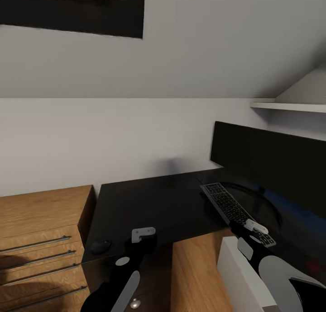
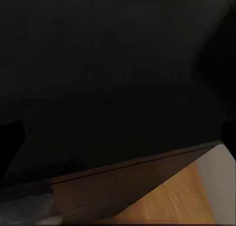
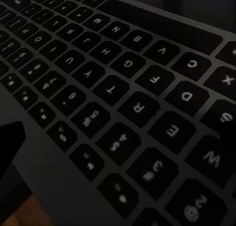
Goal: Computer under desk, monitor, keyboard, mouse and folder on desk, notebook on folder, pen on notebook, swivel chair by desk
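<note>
The right pincer (image 1: 256, 227) sits on the near end of the keyboard (image 1: 228, 205); whether it is clenched cannot be told. The left pincer (image 1: 143, 234) hovers over the glossy black desk (image 1: 154, 203), its grip likewise unclear. The step looks like keyboard placement: the slim, black-keyed keyboard lies beside the wide monitor (image 1: 276, 163). Next, probably the small oval mouse (image 1: 100, 246), far from the keyboard at the desk's edge.

Glossy black L-shaped desk (image 1: 154, 203) stands against grey wall. Slim grey keyboard with black keys (image 1: 228, 207) lies flat on it, angled, before the wide black monitor (image 1: 271, 163). Small black oval mouse (image 1: 100, 246) rests at the desk's near left corner, well apart from keyboard. White-grey computer tower (image 1: 240, 276) stands on the floor beside the desk.
</note>
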You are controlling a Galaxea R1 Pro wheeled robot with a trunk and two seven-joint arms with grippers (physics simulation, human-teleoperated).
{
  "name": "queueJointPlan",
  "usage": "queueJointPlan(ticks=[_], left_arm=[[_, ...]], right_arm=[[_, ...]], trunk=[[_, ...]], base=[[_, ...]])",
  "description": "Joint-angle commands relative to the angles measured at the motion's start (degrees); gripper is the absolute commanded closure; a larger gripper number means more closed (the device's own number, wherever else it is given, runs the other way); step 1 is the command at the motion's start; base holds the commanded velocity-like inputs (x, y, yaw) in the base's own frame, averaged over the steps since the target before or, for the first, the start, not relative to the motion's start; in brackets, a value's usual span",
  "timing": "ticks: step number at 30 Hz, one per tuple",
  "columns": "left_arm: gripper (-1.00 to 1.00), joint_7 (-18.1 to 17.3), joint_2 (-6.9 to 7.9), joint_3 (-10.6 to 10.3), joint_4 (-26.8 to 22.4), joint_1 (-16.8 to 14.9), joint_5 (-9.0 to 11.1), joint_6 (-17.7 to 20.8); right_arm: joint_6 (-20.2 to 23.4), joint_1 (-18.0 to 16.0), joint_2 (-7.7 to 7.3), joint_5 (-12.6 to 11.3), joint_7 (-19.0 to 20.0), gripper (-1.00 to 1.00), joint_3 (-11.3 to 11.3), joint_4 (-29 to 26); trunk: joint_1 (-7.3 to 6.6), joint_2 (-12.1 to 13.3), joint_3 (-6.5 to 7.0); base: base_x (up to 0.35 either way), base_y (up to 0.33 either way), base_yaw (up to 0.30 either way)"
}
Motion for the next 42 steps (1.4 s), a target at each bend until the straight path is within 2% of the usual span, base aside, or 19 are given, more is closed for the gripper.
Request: queueJointPlan(ticks=[1, 19, 32, 42], left_arm=[[-1.00, 0.49, 0.00, -0.11, 0.05, -0.05, 0.49, 0.13], [-1.00, 0.49, -0.02, -0.14, 0.27, -0.05, 0.46, 0.13], [-1.00, 0.49, -0.02, -0.14, 0.27, -0.05, 0.46, 0.13], [-1.00, 0.49, -0.02, -0.18, 0.27, -0.05, 0.46, 0.13]], right_arm=[[-0.27, -0.04, 0.00, -0.67, -0.05, -1.00, 0.00, 0.08], [-0.27, -0.04, 0.00, -0.67, 0.00, -1.00, 0.00, 0.08], [-0.28, -0.04, 0.00, -0.67, 0.00, -1.00, 0.00, 0.05], [-0.28, -0.04, 0.00, -0.67, 0.00, -1.00, 0.00, 0.03]], trunk=[[0.00, -0.04, -0.07], [0.00, -0.04, -0.07], [0.00, -0.04, -0.07], [0.00, -0.04, -0.07]], base=[[-0.019, 0.012, 0.000], [-0.004, 0.002, 0.000], [-0.207, 0.000, 0.000], [-0.035, 0.000, 0.000]])
